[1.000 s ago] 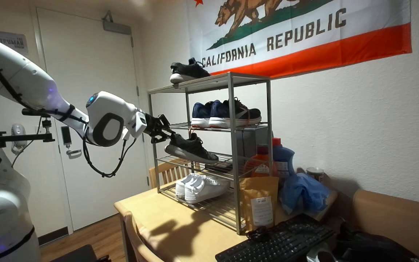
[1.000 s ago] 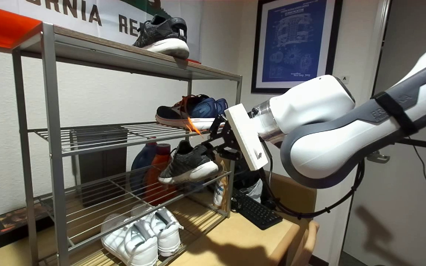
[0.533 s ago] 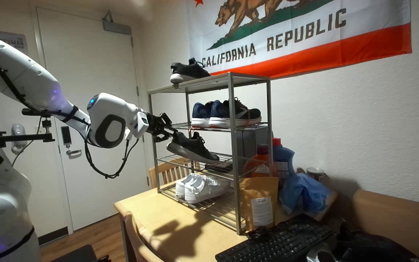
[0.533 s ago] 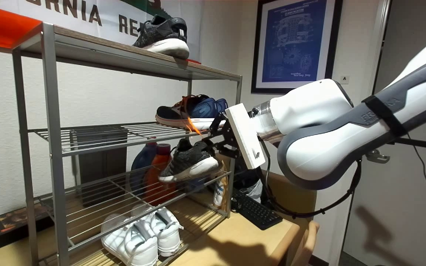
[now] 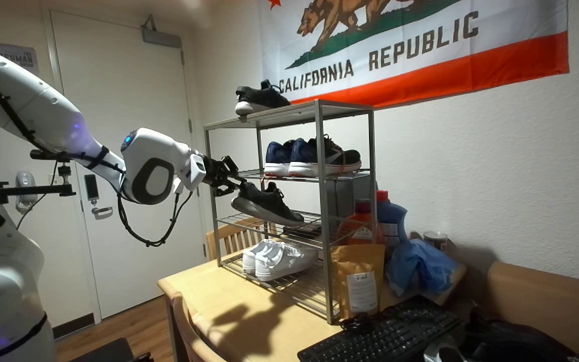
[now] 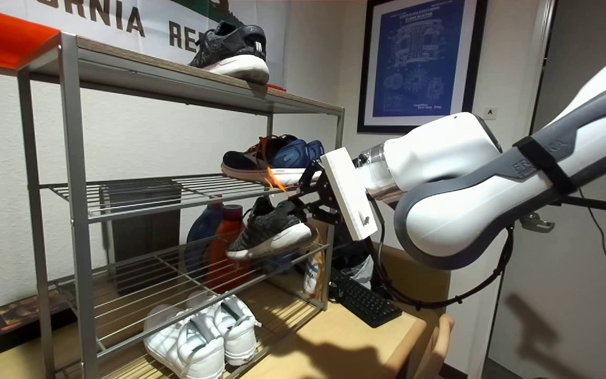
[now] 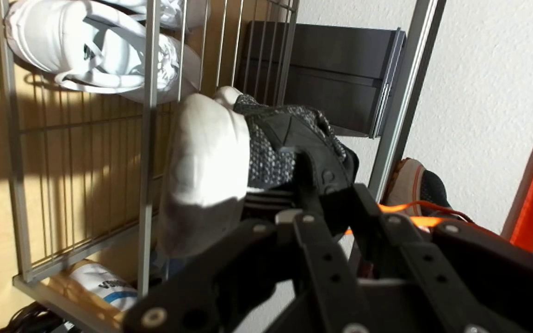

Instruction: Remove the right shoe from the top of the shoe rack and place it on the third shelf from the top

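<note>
My pincer [image 7: 336, 199] grips the right shoe [image 5: 265, 205] by the heel, toe tipped down over the third shelf [image 6: 177, 270], contact unclear; I'd ease the heel down until the sole lies flat before letting go.

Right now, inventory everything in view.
shoe rack: one, silver, on table
held shoe: one, black, tilted over third shelf
matching shoe: one, black, rack top
running shoes: two, navy, second level
sneakers: two, white, bottom level
table: one, tan, under rack
pouch: one, mustard, beside rack
bottles: two, orange, blue, near pouch
bag: one, blue, near bottles
keyboard: one, black, near pouch
boxes: two, dark, behind rack
chairs: count unclear, tan, at table
flag: one, white, red, wall
picture: one, blue, adjoining wall
doors: two, white, grey, beyond arm
arm: one, white, beside rack
tool: one, black, gripping held shoe
</note>
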Action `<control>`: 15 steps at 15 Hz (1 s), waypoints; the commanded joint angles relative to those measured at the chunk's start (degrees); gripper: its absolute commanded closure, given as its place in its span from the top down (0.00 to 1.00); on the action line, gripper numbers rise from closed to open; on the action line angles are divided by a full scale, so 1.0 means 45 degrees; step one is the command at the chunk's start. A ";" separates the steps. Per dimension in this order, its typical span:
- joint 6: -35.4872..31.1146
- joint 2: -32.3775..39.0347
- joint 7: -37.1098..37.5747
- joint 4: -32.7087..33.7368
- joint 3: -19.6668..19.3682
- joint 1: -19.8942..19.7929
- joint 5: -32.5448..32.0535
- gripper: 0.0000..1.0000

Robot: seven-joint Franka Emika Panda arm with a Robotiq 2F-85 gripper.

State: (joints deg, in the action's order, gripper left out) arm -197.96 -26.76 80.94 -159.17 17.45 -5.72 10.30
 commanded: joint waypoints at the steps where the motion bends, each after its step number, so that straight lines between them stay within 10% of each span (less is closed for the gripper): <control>1: 0.0000 0.0172 0.0218 0.0463 0.0214 -0.0295 0.0209 0.06; 15: 0.0009 0.0867 0.0044 0.1192 0.3679 -0.3800 0.0980 0.06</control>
State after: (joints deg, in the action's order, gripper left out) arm -197.92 -24.06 81.39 -154.83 29.93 -18.79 13.36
